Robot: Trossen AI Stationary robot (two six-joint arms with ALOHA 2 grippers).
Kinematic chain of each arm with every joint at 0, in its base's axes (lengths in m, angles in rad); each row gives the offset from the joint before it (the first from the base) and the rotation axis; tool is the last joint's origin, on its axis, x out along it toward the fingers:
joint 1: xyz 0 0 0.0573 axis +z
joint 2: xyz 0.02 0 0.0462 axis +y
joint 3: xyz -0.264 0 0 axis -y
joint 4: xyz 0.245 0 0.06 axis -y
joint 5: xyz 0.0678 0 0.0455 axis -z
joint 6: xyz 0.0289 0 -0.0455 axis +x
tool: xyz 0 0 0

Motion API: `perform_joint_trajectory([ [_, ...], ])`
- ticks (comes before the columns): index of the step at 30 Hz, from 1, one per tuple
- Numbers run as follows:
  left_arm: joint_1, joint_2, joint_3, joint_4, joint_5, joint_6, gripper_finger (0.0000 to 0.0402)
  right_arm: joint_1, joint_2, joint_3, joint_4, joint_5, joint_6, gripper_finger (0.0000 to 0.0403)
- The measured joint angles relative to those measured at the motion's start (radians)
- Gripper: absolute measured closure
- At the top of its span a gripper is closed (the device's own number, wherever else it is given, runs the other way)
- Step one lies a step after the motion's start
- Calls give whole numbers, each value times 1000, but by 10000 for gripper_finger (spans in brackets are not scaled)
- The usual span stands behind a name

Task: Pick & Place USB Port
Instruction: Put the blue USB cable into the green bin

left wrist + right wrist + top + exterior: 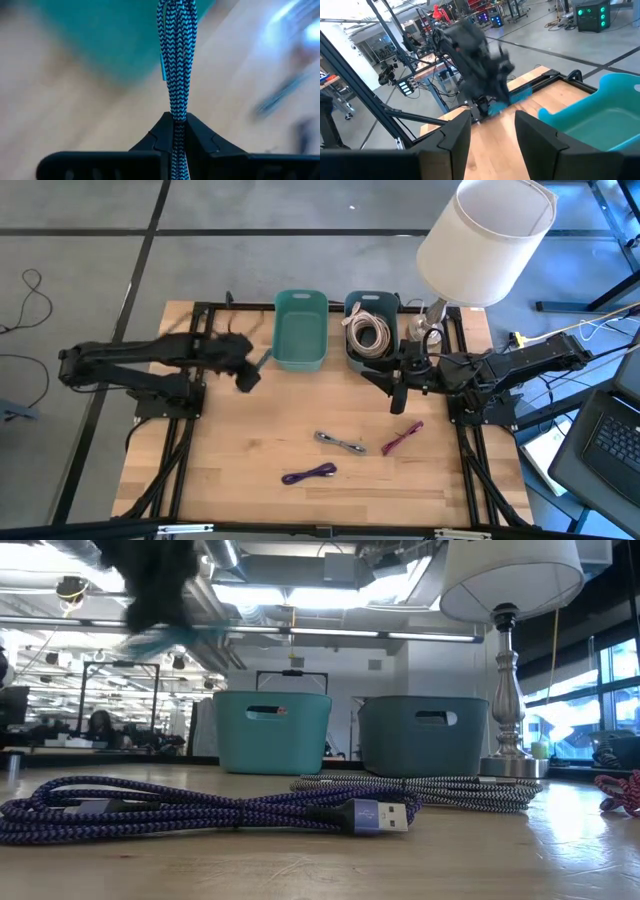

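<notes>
A teal-and-black braided cable (176,55) is pinched between the fingers of the left gripper (176,131), its folded loops sticking out in front of the jaws. From above, the left gripper (250,372) hangs over the wood just beside the near left corner of the teal bin (300,330), with a sliver of teal cable (264,360) showing at its tip — not yet over the bin.

The right gripper (492,131) is holding nothing, its two fingers standing apart with bare table between them. In the overhead view it (398,392) sits in front of the dark bin (372,330), which already has a coil of pale cable (367,332) inside.

Three more cables lie on the table (230,450) toward the front: a purple cable (308,473) nearest the edge, a grey braided cable (340,442) just behind it, and a red cable (402,437) off to the right. At table level the purple cable (200,808) fills the foreground, its USB plug (385,815) pointing right.

A lamp (485,240) with a white shade stands at the back right corner, beside the dark bin.
</notes>
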Motion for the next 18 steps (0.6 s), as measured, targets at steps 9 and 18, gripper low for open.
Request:
perform_joint_trajectory([
  [9, 257, 34, 32, 510, 79, 185, 384, -23, 0, 0, 9, 3, -4, 245],
  [18, 521, 400, 189, 527, 382, 104, 384, -23, 0, 0, 68, -5, -27, 245],
])
